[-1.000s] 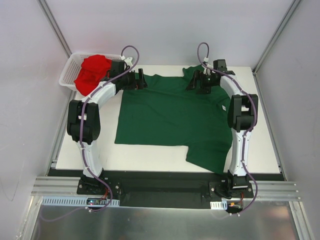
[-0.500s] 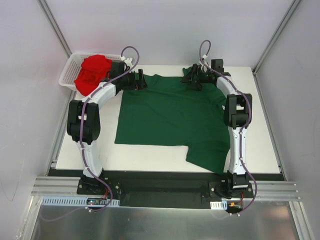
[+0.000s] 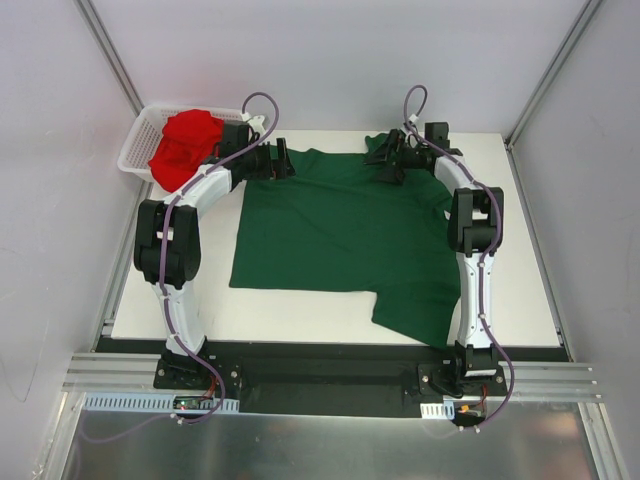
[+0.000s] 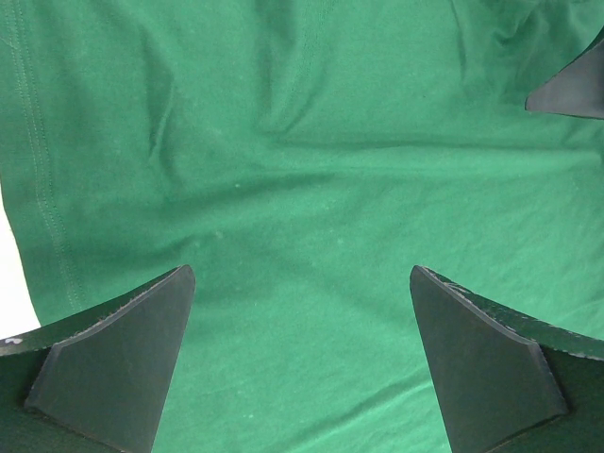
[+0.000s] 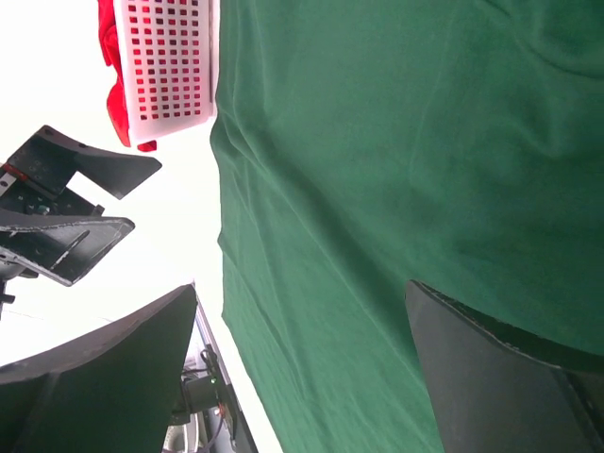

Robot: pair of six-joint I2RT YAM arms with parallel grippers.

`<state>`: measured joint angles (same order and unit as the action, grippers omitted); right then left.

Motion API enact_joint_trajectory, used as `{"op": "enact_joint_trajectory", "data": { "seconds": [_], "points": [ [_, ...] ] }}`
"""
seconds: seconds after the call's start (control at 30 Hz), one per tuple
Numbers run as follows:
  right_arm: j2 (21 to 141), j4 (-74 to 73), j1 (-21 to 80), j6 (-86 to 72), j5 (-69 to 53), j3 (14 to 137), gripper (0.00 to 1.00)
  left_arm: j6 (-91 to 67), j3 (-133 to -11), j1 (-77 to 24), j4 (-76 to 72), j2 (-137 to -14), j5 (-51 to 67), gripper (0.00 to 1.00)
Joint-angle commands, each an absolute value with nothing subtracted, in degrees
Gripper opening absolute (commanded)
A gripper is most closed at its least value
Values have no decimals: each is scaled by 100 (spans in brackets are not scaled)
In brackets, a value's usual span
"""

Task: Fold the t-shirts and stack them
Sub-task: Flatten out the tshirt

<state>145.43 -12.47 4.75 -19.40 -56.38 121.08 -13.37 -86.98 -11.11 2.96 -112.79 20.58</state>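
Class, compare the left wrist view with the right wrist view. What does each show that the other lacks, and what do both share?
Only the left wrist view: a stitched seam close up, running along the edge of the green shirt. Only the right wrist view: the white basket holding the red shirt, and the left gripper seen from outside. Both: the green shirt, a strip of white table, and the filming arm's own two fingers spread apart over the cloth.

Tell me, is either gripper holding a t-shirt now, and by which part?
Nothing is held: the left gripper and the right gripper are open over the green t-shirt.
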Motion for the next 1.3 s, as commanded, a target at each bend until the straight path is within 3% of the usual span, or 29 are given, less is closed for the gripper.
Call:
{"op": "enact_joint_trajectory", "data": {
  "seconds": [0.0,0.5,1.27],
  "points": [
    [14572,-1362,413,-1907,-5669,12375,96,-1310,-8640,-1046,62,-10986,2153,99],
    [14774,-2144,273,-1397,-5186,12682,96,-1283,-8675,-1046,61,-11021,2092,99],
    [14950,-2118,132,-1432,-4588,12850,96,-1283,-8789,-1046,62,-11215,2048,100]
  ]
}}
